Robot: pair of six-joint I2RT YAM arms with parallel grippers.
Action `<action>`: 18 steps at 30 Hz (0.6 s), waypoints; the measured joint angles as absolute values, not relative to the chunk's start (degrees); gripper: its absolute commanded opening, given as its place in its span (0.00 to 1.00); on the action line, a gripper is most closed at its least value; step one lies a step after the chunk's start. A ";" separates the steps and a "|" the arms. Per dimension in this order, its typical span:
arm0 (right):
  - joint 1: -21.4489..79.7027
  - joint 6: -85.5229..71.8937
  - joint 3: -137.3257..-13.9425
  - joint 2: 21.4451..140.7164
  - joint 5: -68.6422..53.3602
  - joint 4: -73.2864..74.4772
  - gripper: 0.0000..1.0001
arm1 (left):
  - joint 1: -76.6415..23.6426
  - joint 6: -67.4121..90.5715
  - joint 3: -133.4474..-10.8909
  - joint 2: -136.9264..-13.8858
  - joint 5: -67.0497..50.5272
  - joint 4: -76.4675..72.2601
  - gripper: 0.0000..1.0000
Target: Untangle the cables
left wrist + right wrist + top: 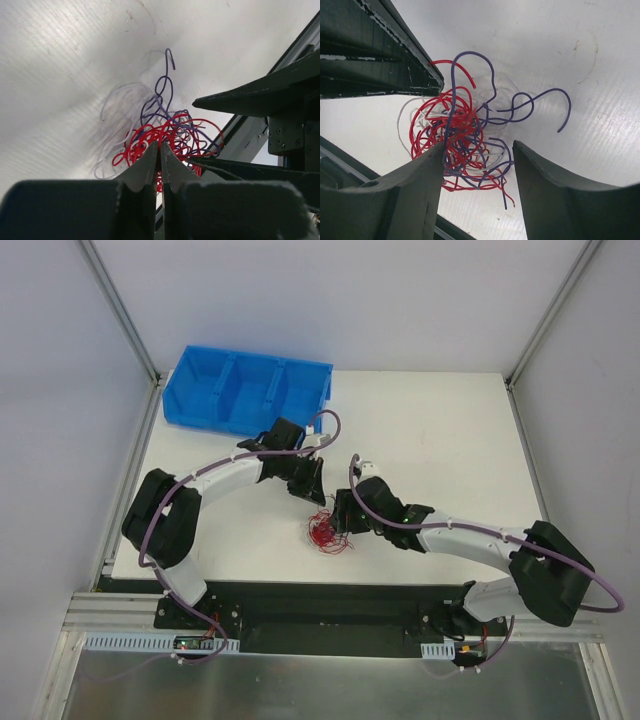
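Observation:
The cables [325,532] are a small tangle of thin red, white and dark purple wires on the white table, near its front edge. My left gripper [313,496] is just behind the tangle. In the left wrist view its fingertips [160,146] are pressed together at the red part of the bunch [170,132], with a red strand between them. My right gripper [341,521] is open at the tangle's right side. In the right wrist view its two fingers [479,156] straddle the near part of the cables [462,135]. One purple end [560,107] curls out to the right.
A blue bin [245,390] with several compartments stands at the back left of the table. The table's dark front edge [300,590] runs just in front of the tangle. White walls and metal frame posts [125,320] enclose the table.

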State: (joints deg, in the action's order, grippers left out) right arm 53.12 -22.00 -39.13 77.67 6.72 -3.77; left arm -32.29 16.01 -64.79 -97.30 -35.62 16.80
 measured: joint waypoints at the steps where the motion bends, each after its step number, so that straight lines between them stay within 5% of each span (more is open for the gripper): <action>1: 53.15 -22.00 -39.33 77.97 6.79 -3.79 0.58 | -32.27 15.86 -64.79 -97.30 -35.29 16.82 0.00; 9: 53.63 -23.16 -39.31 78.41 10.90 -2.28 0.48 | -32.99 14.15 -64.07 -93.38 -29.52 16.93 0.00; 18: 53.67 -24.86 -37.21 78.50 22.44 3.01 0.01 | -33.41 8.38 -50.74 -55.94 -17.19 7.92 0.00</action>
State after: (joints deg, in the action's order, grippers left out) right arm 53.67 -24.86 -37.21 78.50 22.44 3.01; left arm -33.41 8.38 -50.74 -55.94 -17.19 7.92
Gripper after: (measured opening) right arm 0.108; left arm 0.006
